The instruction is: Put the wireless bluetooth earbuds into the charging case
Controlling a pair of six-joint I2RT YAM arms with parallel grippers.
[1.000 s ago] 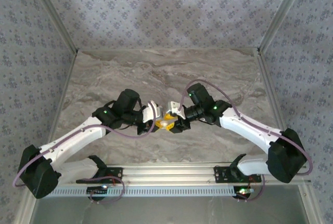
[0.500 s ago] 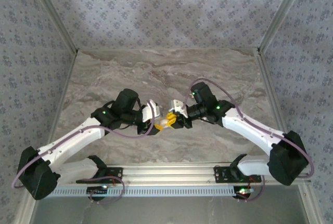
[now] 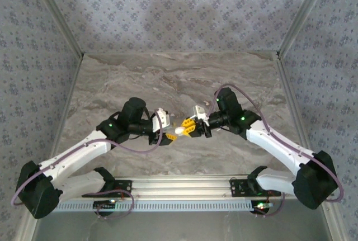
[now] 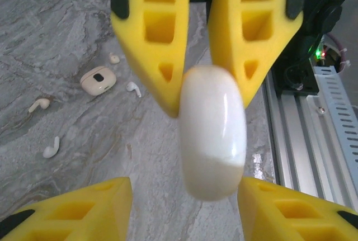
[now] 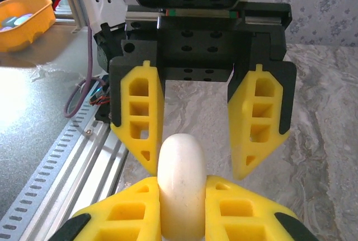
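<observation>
Where the two arms meet over the middle of the surface (image 3: pixel 168 79), a white case (image 3: pixel 180 131) hangs in the air between them.

The left gripper (image 3: pixel 170 135) reaches in from the left. Its jaws are spread wide, one on each side of the case. The left wrist view shows a gap on both sides.

The case is smooth and round. It is seen from its edge, so it looks like a fat pill. It does not touch the surface.

The right gripper (image 3: pixel 191 127) reaches in from the right, tip to tip with the left one. Its jaws are pinching the case by its two flat sides. The case sticks out past their tips toward the left gripper.

In the left wrist view, four tiny white earbuds (image 4: pixel 51 148) lie loose on the surface. They are on the side away from the metal rail (image 4: pixel 330 112). Two of them lie near each other at the left of that picture. A tan piece (image 4: pixel 98 80) with a dark spot sits a little to their right. The other two lie just beside the tan piece, one above it and one to its right in that picture. All four are down on the surface, apart from the case.
</observation>
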